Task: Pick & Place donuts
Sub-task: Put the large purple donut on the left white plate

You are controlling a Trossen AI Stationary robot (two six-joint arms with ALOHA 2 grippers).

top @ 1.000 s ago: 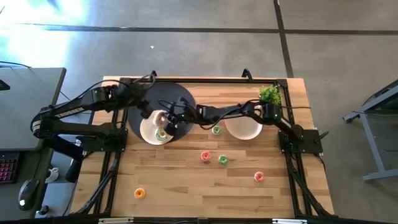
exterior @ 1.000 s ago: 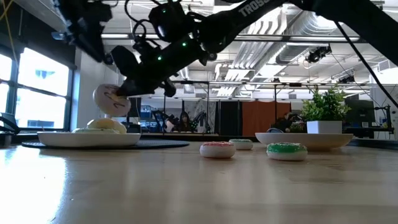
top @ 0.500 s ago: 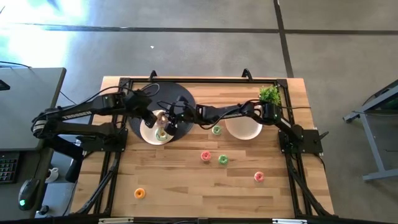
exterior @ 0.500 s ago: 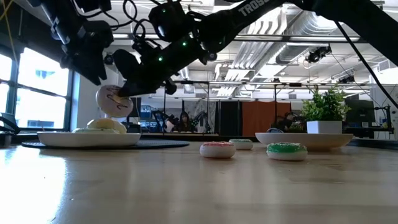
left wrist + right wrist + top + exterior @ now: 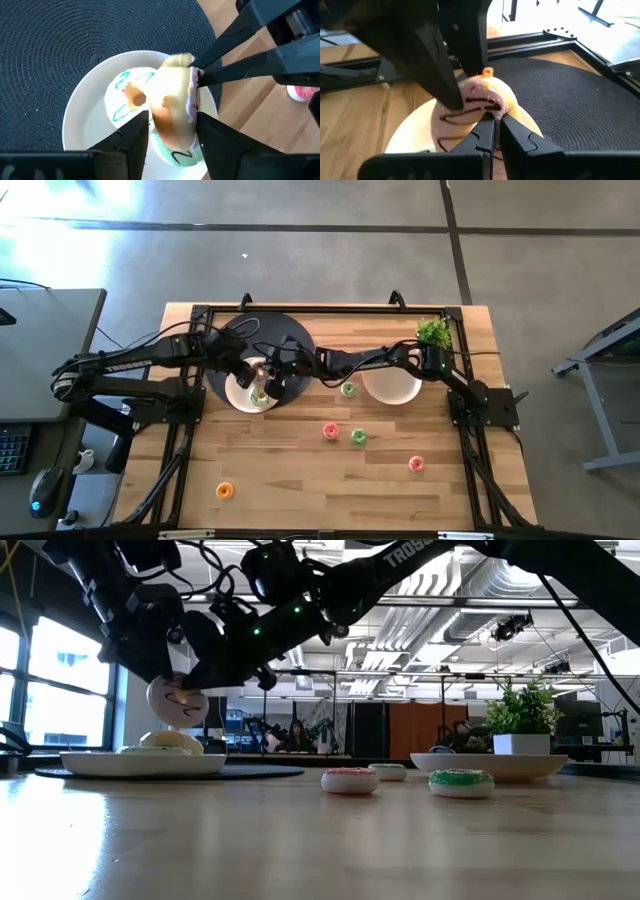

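My right gripper is shut on a pink-white iced donut with dark squiggles and holds it on edge above the white plate on the round dark mat. My left gripper comes from the table's left, its fingers on either side of the same donut. Two larger iced donuts, one white with green lines, lie flat on the plate. Tiny donuts lie on the wood: green, pink-red, green, pink, orange. My left gripper has the donut between its two fingers, one finger against the cream underside and the other against the iced face. The fingers slant down from the table's left. The donut stands on edge, clear of the plate. My right gripper pinches the donut's rim between its two fingertips, on the side toward the table's right. The fingers come nearly level from the right. The donut stands on edge, lifted clear above the plate.
A second white plate and a potted green plant stand at the far right. The black frame rails run along the table's edges. The bare wood toward the near edge holds only the scattered tiny donuts.
My left gripper has come down and toward the table's right, from beside the plate to the donut that my right gripper holds, and its fingers now flank it. My right gripper and the donut have stayed above the plate.
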